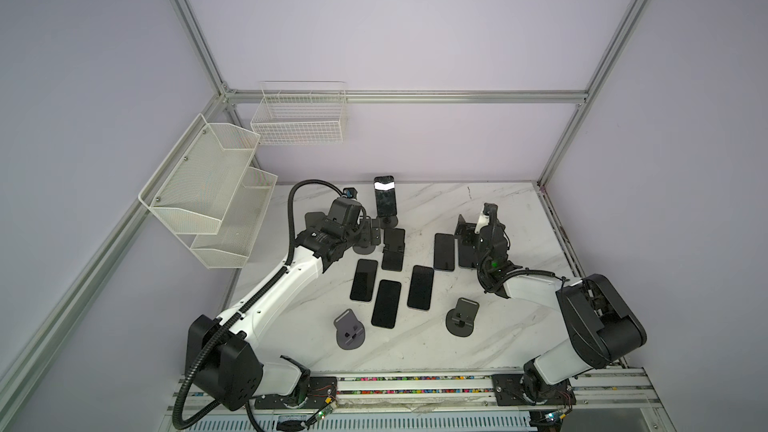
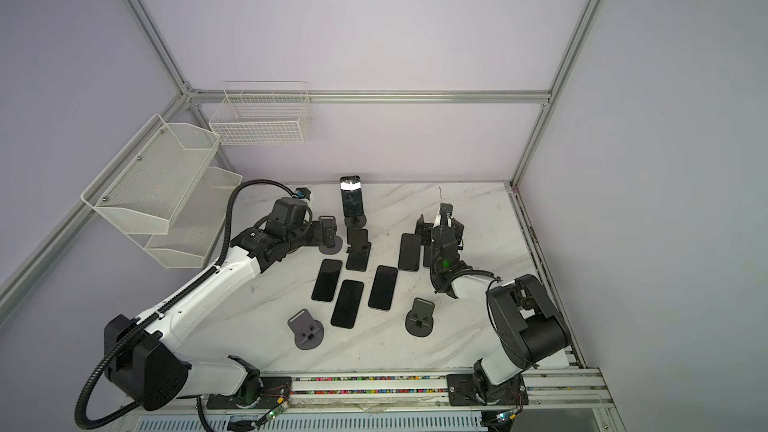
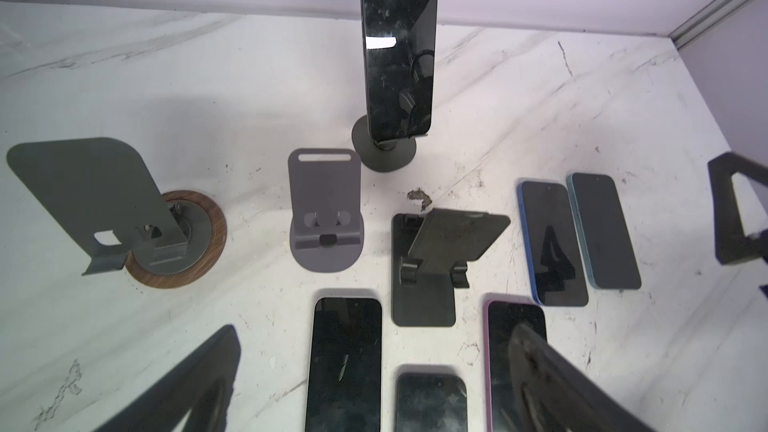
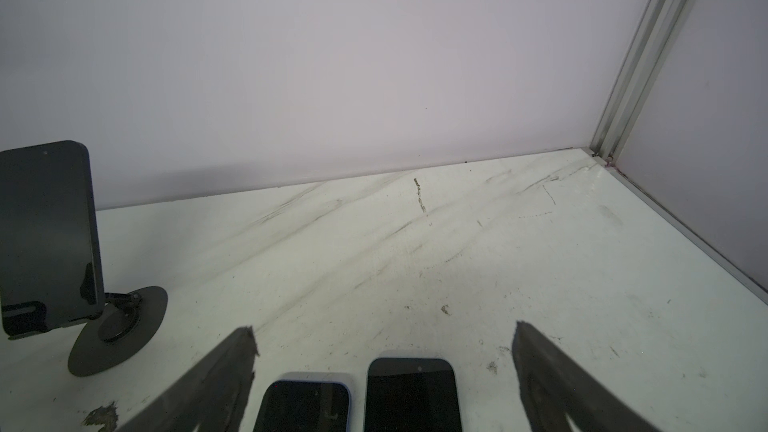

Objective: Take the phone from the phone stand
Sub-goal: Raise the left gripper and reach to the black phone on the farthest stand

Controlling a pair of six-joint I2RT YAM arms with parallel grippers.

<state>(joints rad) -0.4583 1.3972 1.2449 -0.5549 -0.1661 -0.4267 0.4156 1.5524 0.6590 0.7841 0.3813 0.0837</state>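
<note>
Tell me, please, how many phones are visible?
6. One black glass phone stands on the round black stand at the back; three flat phones lie centrally, two more under the right gripper, one partly hidden.

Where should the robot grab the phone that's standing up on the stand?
Pinch the upright phone by its two long side edges, up in its top half, coming down from above. Its bottom edge sits in the round stand, so only the upper part stands free, and lifting up should slip it out.
</note>
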